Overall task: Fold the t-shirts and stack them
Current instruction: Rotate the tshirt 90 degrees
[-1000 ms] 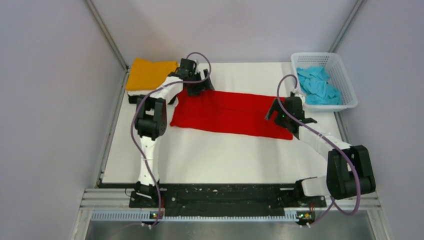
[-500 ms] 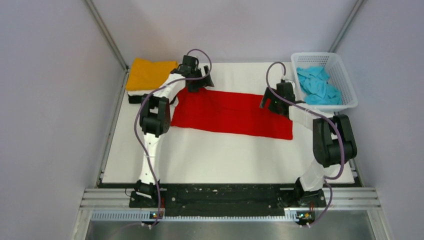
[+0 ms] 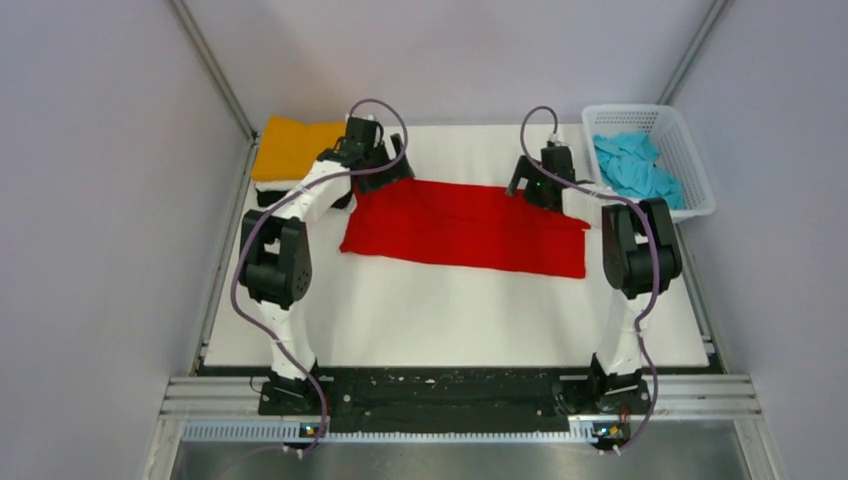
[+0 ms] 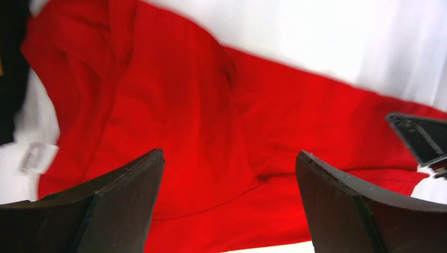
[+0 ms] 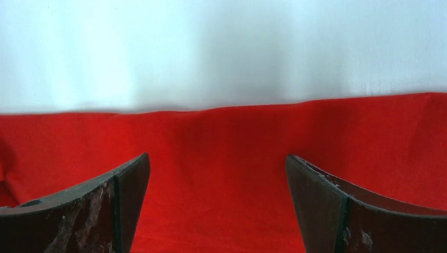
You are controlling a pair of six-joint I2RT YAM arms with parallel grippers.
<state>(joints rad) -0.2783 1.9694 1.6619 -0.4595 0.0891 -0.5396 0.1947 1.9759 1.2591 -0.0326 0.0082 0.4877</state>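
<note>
The bright red t-shirt point(image 3: 465, 225) lies flat as a long strip across the middle of the table. My left gripper point(image 3: 375, 166) is open over its far left corner; in the left wrist view point(image 4: 229, 154) red cloth point(image 4: 184, 105) fills the gap between the fingers. My right gripper point(image 3: 535, 185) is open over the shirt's far edge point(image 5: 221, 158), empty. The orange-yellow shirt point(image 3: 290, 148) lies folded at the back left, on top of white point(image 3: 272, 184) and black point(image 3: 265, 197) cloth. The light blue shirt point(image 3: 635, 165) lies crumpled in the basket.
The white lattice basket point(image 3: 700, 205) stands at the back right corner. Metal frame posts run along the left and right back edges. The right gripper's finger point(image 4: 421, 139) shows at the right edge of the left wrist view.
The right gripper has moved from the shirt's right end back and left to its far edge. The left gripper has shifted slightly left and back. The red shirt has stayed put.
</note>
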